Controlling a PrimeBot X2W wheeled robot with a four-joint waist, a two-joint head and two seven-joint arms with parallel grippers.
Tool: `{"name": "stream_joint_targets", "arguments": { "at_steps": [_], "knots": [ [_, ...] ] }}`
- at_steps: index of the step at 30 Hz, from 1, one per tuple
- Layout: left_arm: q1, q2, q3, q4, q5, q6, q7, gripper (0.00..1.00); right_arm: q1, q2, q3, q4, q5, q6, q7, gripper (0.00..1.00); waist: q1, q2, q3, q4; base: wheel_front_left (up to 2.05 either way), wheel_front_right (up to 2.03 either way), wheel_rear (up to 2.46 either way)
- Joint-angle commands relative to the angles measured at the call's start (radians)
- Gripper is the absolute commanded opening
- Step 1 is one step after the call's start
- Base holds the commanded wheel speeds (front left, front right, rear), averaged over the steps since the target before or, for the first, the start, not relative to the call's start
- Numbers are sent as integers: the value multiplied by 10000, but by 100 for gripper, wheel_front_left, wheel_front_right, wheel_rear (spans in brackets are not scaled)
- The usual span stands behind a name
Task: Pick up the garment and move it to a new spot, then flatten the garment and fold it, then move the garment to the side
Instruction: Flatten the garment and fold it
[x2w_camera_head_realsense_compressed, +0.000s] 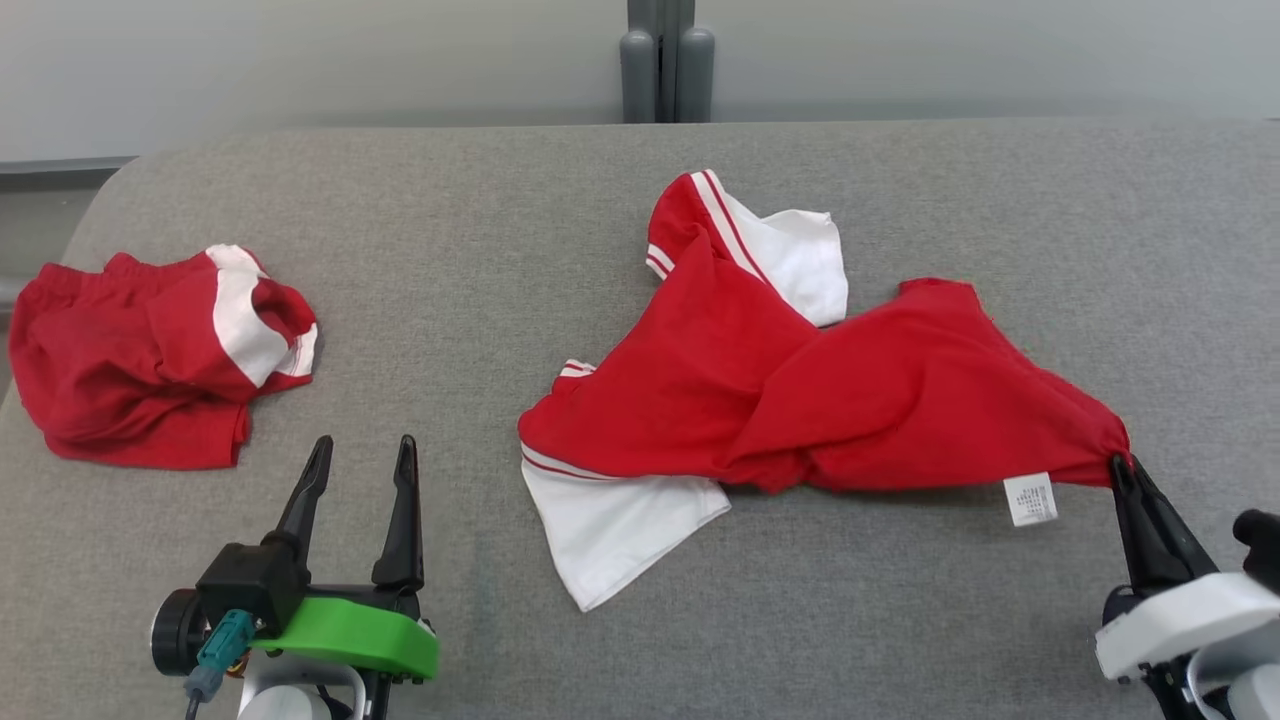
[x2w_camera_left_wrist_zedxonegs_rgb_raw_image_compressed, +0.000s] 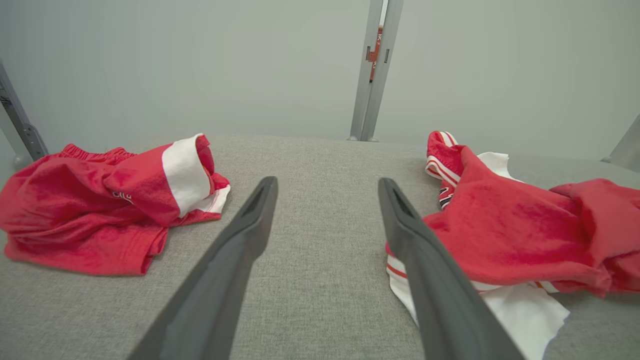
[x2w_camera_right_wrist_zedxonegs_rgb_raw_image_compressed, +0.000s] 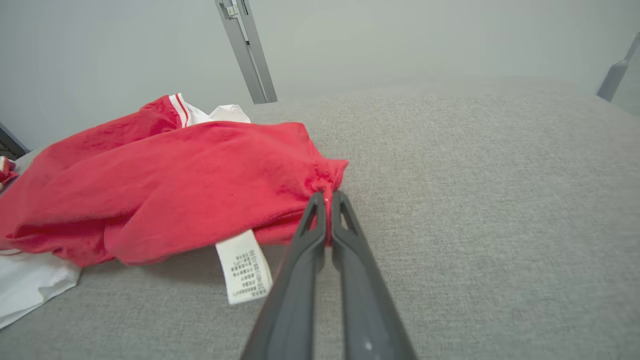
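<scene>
A crumpled red garment (x2w_camera_head_realsense_compressed: 800, 390) with white sleeves and a white care label (x2w_camera_head_realsense_compressed: 1029, 498) lies across the middle of the grey table. My right gripper (x2w_camera_head_realsense_compressed: 1120, 462) is shut on its right corner. In the right wrist view the two fingertips (x2w_camera_right_wrist_zedxonegs_rgb_raw_image_compressed: 327, 200) pinch bunched red cloth (x2w_camera_right_wrist_zedxonegs_rgb_raw_image_compressed: 200, 185). My left gripper (x2w_camera_head_realsense_compressed: 362, 455) stands open at the lower left, between the two red heaps, holding nothing. Seen from the left wrist, its fingers (x2w_camera_left_wrist_zedxonegs_rgb_raw_image_compressed: 255, 210) spread over bare table, with the garment (x2w_camera_left_wrist_zedxonegs_rgb_raw_image_compressed: 510, 230) just to their right.
A second red and white garment (x2w_camera_head_realsense_compressed: 150, 360) lies bunched at the table's left edge, also in the left wrist view (x2w_camera_left_wrist_zedxonegs_rgb_raw_image_compressed: 110, 200). The grey table (x2w_camera_head_realsense_compressed: 500, 250) has a rounded far-left corner. A grey post (x2w_camera_head_realsense_compressed: 665, 60) stands behind the far edge.
</scene>
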Motion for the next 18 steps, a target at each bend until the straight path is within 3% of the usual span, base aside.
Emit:
{"name": "stream_joint_targets", "arguments": {
  "at_steps": [1, 8, 9, 10, 18],
  "knots": [
    [111, 21, 17, -1, -97, -26, 7, 100, 464, -36, -115, -309, 99, -17, -29, 0, 0, 0, -119, -163, 0, 0, 0],
    [180, 21, 39, 54, -84, -26, 7, 100, 1545, 209, -352, -675, 439, -17, -29, 0, 0, 0, -227, -285, 0, 0, 0],
    [219, 23, 57, 56, -67, -26, 7, 100, 1537, 248, -371, -693, 387, -15, -29, 37, 0, 0, -257, -309, 0, 0, 0],
    [226, 21, 65, 64, -49, -26, 7, 100, 1495, 294, -367, -709, 326, -17, -29, 100, 0, 0, -281, -324, 0, 0, 0],
    [398, 21, 154, 142, 107, -26, 8, 100, 1068, 929, -666, -1257, -541, -15, -29, 100, 0, 0, -669, -376, 0, 0, 0]
  ]
}}
